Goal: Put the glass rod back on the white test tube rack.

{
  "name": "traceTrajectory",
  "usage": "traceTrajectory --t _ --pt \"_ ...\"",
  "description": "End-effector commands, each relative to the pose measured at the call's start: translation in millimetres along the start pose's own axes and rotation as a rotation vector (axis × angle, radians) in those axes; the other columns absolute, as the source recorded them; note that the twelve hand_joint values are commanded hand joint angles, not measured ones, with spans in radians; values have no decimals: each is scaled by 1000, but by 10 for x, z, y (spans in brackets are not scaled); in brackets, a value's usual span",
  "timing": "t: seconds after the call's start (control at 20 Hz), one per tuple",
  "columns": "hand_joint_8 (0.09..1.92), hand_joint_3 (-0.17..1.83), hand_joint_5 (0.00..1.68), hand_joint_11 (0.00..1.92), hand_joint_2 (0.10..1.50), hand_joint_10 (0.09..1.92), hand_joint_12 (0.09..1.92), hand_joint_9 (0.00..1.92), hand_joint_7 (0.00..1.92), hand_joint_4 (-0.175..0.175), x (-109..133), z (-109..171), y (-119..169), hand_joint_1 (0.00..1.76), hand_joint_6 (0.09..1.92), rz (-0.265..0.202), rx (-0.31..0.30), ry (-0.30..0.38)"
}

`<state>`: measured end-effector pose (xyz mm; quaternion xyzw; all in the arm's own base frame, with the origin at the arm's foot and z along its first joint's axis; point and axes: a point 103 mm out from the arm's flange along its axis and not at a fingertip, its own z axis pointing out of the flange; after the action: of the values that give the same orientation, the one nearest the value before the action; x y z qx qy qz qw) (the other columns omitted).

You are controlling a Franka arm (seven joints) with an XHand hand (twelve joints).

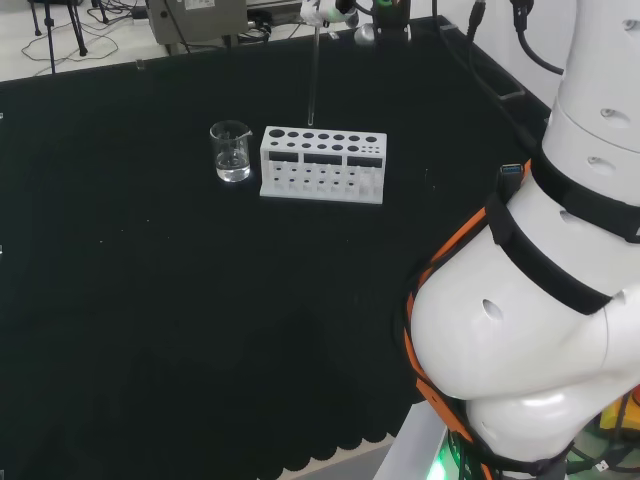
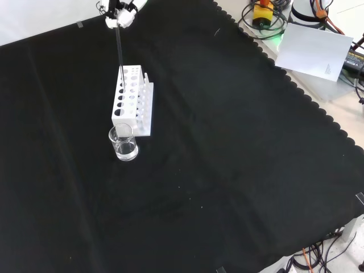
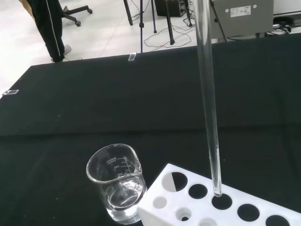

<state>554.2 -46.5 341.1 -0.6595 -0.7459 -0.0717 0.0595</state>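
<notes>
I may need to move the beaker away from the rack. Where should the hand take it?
Take the small clear glass beaker round its upright wall from the side away from the white test tube rack; the rack stands close beside it, and liquid sits at the bottom, so keep it level.

The robot hand point(image 2: 120, 14) is cut off above the rack point(image 2: 129, 98); its grip on the glass rod point(image 3: 208, 94) is hidden.

The robot hand point(image 2: 120, 13) hangs high over the bench, fingers pinched together and pointing down.
</notes>
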Motion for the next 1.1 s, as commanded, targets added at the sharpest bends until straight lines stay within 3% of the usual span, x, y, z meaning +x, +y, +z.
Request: traceTrajectory --t 0.05,0.4,0.8,1.1 --pt "1099 -6 1231 1227 1052 775 792 1751 1121 -175 64 96 3 1297 243 -11 10 7" --pt "1099 -6 1231 1226 1052 776 792 1750 1121 -175 57 196 113 1297 244 -21 22 35" --pt "1100 -5 1230 1226 1052 777 793 1750 1121 -175 26 235 184 1296 245 -9 22 21" --pt "1101 -5 1230 1225 1052 777 793 1750 1120 -175 -179 134 173 1297 245 20 5 37"
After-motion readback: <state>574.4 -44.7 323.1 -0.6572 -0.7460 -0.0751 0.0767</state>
